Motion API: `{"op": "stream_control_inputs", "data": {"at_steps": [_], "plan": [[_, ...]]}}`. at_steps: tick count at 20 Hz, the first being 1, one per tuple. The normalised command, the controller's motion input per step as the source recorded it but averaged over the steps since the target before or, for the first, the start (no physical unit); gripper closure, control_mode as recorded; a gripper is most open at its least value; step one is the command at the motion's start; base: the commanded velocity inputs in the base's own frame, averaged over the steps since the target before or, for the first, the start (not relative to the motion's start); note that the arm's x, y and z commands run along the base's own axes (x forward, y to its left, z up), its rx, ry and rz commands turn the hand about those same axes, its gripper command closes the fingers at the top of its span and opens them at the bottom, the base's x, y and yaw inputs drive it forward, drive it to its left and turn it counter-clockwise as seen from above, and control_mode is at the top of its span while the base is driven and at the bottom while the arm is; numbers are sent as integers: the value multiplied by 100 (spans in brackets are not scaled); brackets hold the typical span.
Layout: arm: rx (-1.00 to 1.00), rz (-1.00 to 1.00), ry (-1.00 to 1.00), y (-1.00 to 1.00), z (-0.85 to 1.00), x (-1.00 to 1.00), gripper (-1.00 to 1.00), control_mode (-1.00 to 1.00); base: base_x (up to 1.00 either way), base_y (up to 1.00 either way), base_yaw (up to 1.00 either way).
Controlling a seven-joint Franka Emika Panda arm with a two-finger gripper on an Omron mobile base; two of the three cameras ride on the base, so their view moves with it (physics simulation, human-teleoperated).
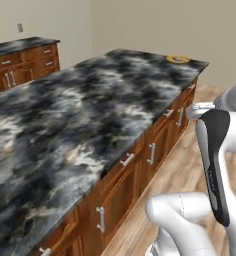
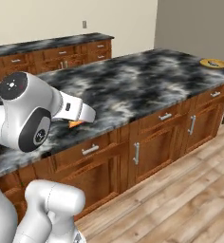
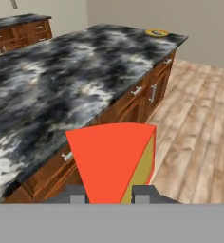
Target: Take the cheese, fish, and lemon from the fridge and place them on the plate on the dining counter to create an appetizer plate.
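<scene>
In the hand view an orange-red wedge of cheese [image 3: 115, 159] sits between the two dark fingertips [image 3: 77, 193], with my gripper [image 3: 109, 195] shut on it. From the right base view the cheese [image 2: 75, 124] peeks out under the white hand, just above the near edge of the dining counter [image 2: 147, 76]. The round plate [image 1: 178, 59] [image 2: 213, 63] [image 3: 157, 32], with its yellow and orange rings, lies at the far corner of the marbled counter [image 1: 80, 110] [image 3: 52, 71], well away from the gripper. The fridge, fish and lemon are out of view.
A narrower stone top on drawered cabinets [image 1: 20, 47] [image 2: 52, 42] stands against the back wall. Brown cabinet doors with silver handles [image 1: 151, 153] [image 2: 135, 153] run along the counter's side. Wood floor [image 2: 180, 190] [image 3: 199, 118] lies open beside it.
</scene>
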Motion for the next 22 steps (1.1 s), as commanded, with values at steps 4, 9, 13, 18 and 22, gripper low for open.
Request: {"op": "stream_control_inputs", "data": {"at_steps": [4,9,13,18,22], "plan": [[0,0,0,0,0,0,100,100,48,-100,27],[0,0,0,0,0,0,100,100,48,-100,26],[0,0,0,0,0,0,100,100,48,-100,26],[0,0,0,0,0,0,100,100,47,-100,26],[0,0,0,0,0,0,100,100,47,-100,25]]}}
